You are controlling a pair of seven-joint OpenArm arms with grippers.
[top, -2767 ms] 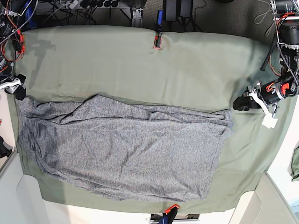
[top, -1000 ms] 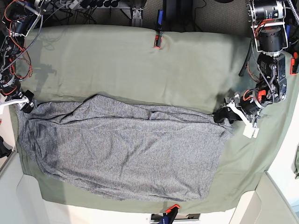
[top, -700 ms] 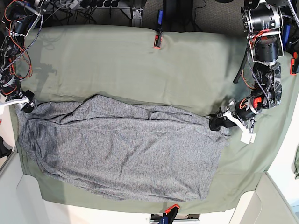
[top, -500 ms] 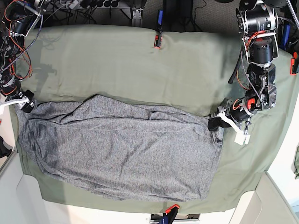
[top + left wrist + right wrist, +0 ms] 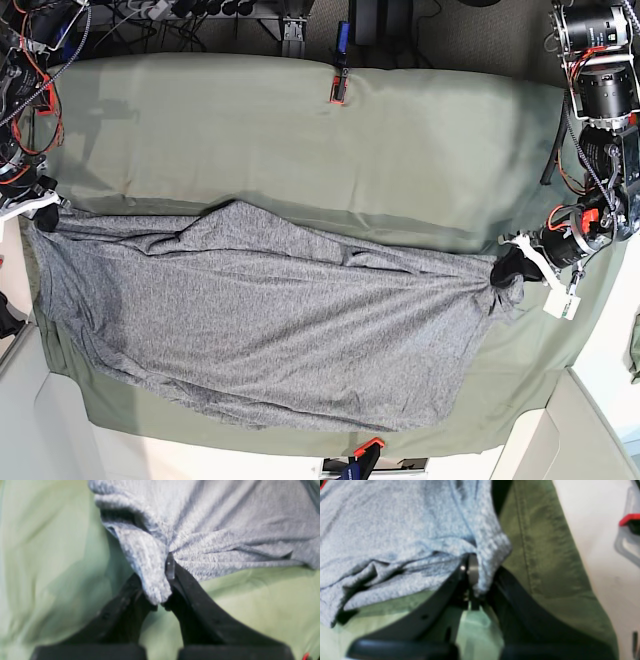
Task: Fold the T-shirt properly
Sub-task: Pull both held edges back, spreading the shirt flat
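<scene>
Our left hand (image 5: 163,585) is pressed together on a bunched corner of the T-shirt (image 5: 225,525); in the left wrist view a tongue of speckled grey knit hangs down between the two black fingers (image 5: 190,597), and creases fan out from that pinch. Our right hand (image 5: 475,580) is likewise clamped on a fold of the grey fabric, the cloth wrapped over the metal pad at the tip of one finger.

In the base view the two grips sit at opposite ends of the garment's far edge: the left hand (image 5: 512,268) at the right side of the picture, the right hand (image 5: 40,212) at the left side. Holding the two far corners well apart seems meant to draw that edge into a line, so the shirt can be flattened or carried over in one even fold; the wrinkles running toward each pinch suggest the cloth is under pull.

The T-shirt (image 5: 260,330) lies spread across the near half of the desk, on the olive-green cloth (image 5: 300,130) that covers it. Its near hem is uneven and the body is rumpled, so we judge the folding to be at an early stage.
</scene>
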